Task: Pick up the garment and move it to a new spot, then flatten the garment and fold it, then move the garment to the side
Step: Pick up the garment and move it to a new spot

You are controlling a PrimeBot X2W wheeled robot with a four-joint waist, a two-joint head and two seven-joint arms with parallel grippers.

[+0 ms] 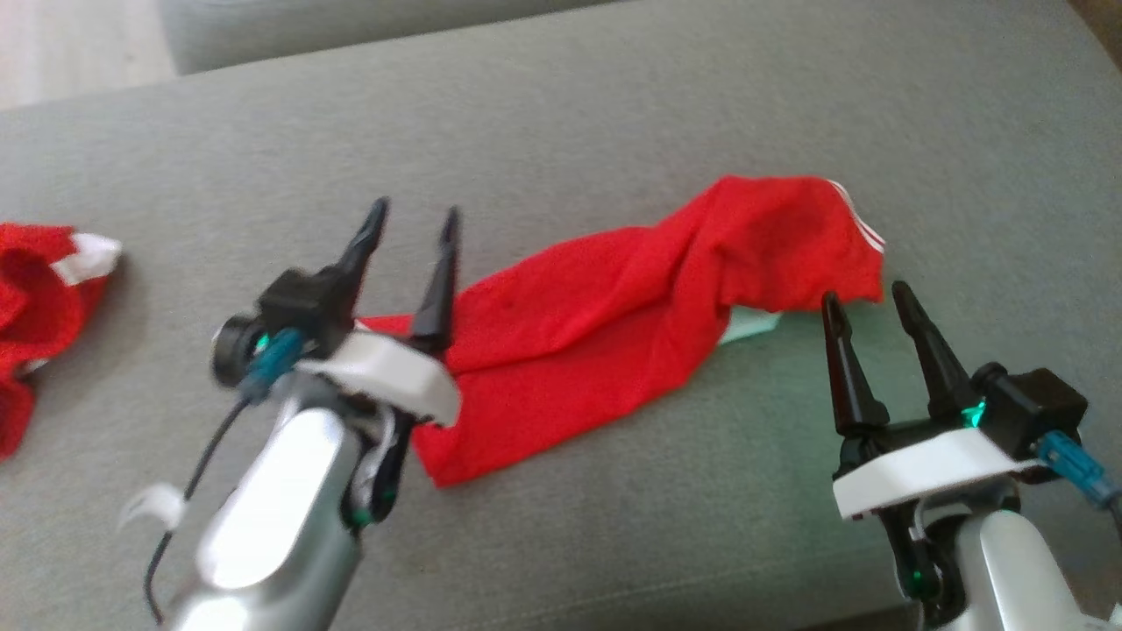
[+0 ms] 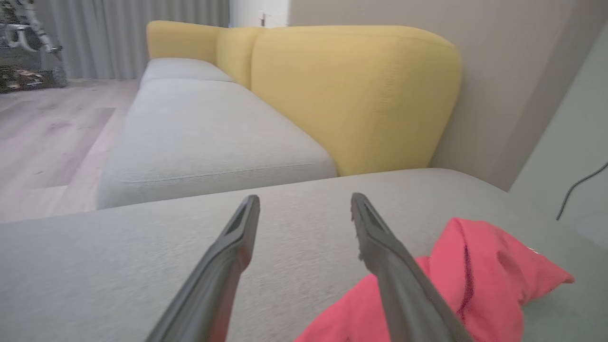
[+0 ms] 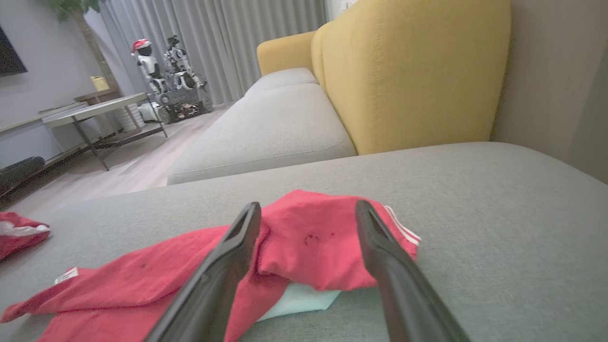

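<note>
A red garment (image 1: 631, 315) with white stripes at one end lies crumpled and stretched out across the grey cushion (image 1: 561, 114); it also shows in the left wrist view (image 2: 479, 275) and the right wrist view (image 3: 304, 237). A pale mint piece of fabric (image 1: 749, 324) peeks out from under it. My left gripper (image 1: 412, 228) hovers open over the garment's left end with nothing between its fingers. My right gripper (image 1: 868, 302) is open just in front of the garment's striped right end, also holding nothing.
A second red and white piece of clothing (image 1: 39, 307) lies at the cushion's left edge. Behind stand another grey seat (image 3: 270, 133) and yellow backrests (image 3: 408, 71). Wooden floor, a low table (image 3: 90, 111) and curtains lie to the left.
</note>
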